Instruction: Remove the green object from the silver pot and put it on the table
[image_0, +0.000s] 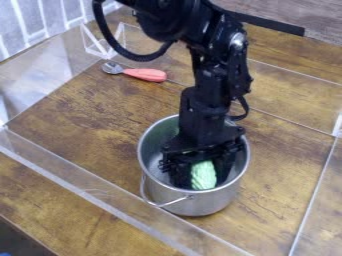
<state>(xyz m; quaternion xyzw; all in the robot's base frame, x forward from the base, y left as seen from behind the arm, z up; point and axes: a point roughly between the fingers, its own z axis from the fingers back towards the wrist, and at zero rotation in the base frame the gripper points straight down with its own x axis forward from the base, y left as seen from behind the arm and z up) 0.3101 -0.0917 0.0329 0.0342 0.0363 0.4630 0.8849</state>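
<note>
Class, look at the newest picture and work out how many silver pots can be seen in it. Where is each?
1. The silver pot stands on the table, with the arm reaching down into it. None other shows, though the arm may hide something.

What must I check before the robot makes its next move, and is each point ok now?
- Silver pot stands upright on the table: ok
- Green object is inside the pot: ok
- Pincer is down inside the pot, near the green object: ok
- Pincer has a firm grip on the green object: cannot tell
- Green object is out on the table: not ok
- Red-handled tool lies away from the pot: ok
</note>
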